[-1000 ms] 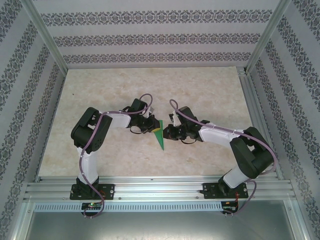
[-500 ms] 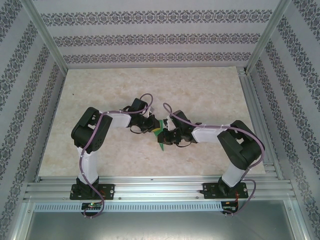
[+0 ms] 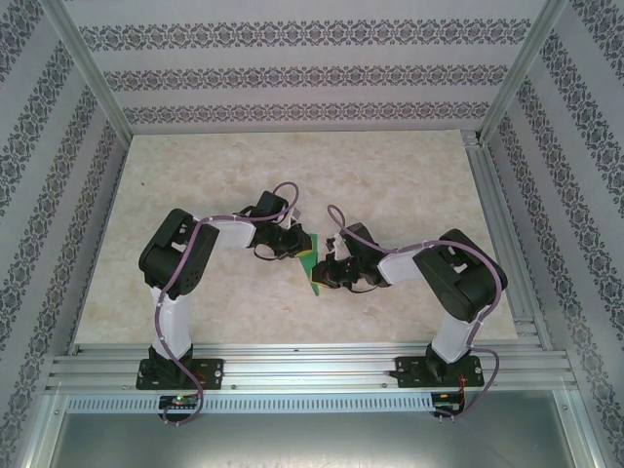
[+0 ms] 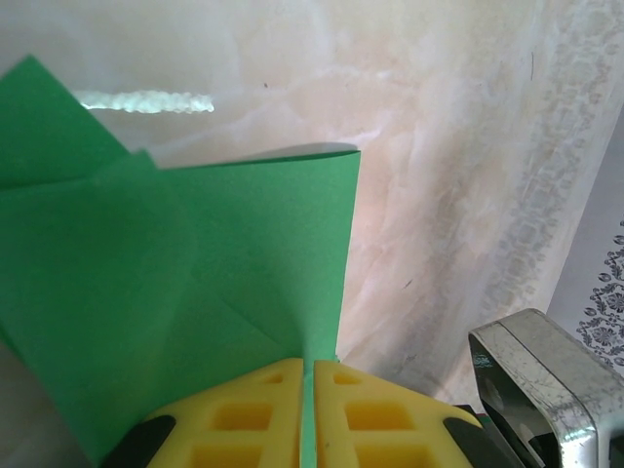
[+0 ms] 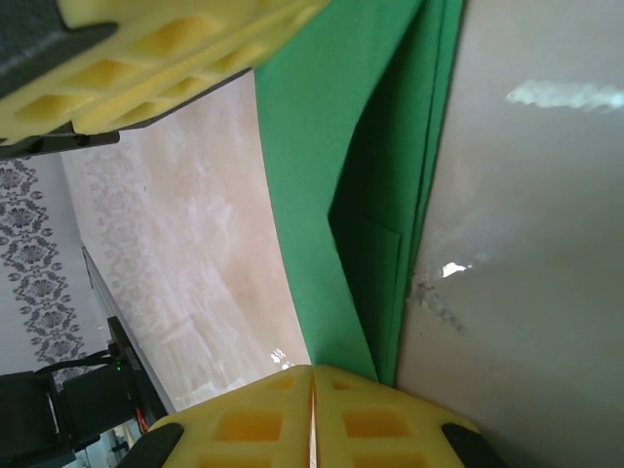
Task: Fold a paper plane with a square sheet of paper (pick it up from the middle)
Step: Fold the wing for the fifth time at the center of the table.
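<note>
The paper plane [image 3: 314,269], a green folded dart, is over the middle of the worktop [image 3: 390,175]. The left tool [image 3: 301,248] is at its far part, still slightly open, and the right tool [image 3: 328,274] pinches its near part, closed tight on the paper. From above it is a sliver. The left wrist view shows spread creased layers, and the right wrist view shows stacked folded edges running to the left tool's yellow pads [image 5: 175,58].

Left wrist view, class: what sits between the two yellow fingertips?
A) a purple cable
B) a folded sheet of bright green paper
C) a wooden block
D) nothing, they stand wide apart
B: the folded sheet of bright green paper runs down into the gap where the left gripper holds its yellow fingers slightly apart.
</note>
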Motion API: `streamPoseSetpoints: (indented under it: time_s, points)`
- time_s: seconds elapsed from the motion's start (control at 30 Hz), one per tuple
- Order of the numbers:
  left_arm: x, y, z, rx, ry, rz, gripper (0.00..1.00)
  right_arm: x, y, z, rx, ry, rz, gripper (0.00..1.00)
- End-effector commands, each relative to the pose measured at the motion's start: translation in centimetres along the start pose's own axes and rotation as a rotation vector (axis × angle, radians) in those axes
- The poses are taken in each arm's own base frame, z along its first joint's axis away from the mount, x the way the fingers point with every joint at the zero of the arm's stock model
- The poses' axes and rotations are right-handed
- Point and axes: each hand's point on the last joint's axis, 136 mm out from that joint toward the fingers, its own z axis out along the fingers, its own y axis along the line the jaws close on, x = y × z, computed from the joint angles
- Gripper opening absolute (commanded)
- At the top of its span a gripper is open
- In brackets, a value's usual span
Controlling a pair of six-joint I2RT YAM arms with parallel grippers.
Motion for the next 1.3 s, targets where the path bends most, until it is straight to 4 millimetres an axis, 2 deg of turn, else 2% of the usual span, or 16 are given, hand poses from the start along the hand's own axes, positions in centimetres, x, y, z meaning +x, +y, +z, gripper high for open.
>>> streamPoseSetpoints:
  time_s: [0.0, 0.2, 0.33, 0.43, 0.57, 0.7, 0.93, 1.1, 1.27]
  points:
    - [0.3, 1.8, 0.5, -0.069, 0.012, -0.019, 0.13, 0.6, -0.4, 0.4, 0.0, 0.012, 0.006, 0.09]
    - [0.3, 1.7, 0.4, -0.07, 0.012, -0.017, 0.13, 1.8, -0.1, -0.6, 0.051, 0.033, -0.027, 0.09]
    - [0.3, 1.7, 0.4, -0.068, 0.011, -0.018, 0.13, 2.0, 1.3, -1.0, 0.023, 0.025, -0.046, 0.1]
    - [0.3, 1.6, 0.4, -0.068, 0.009, -0.018, 0.13, 1.4, 2.4, -1.8, 0.017, -0.014, -0.065, 0.14]
    - [0.4, 1.7, 0.3, -0.07, 0.01, -0.013, 0.13, -0.2, 1.4, -3.2, 0.092, -0.103, -0.05, 0.13]
    - [0.5, 1.6, 0.2, -0.069, 0.012, -0.01, 0.13, -1.9, 2.2, -4.0, 0.009, -0.171, -0.01, 0.13]
    - [0.6, 1.5, 0.0, -0.069, 0.009, -0.004, 0.13, -2.5, 3.2, -3.5, -0.028, -0.154, -0.004, 0.13]
    - [0.5, 1.5, -0.1, -0.068, 0.007, -0.004, 0.13, -1.7, 3.7, -1.8, -0.054, -0.095, -0.01, 0.13]
    - [0.5, 1.4, -0.2, -0.067, 0.002, -0.002, 0.13, -0.7, 2.2, -0.3, -0.021, -0.044, 0.011, 0.13]
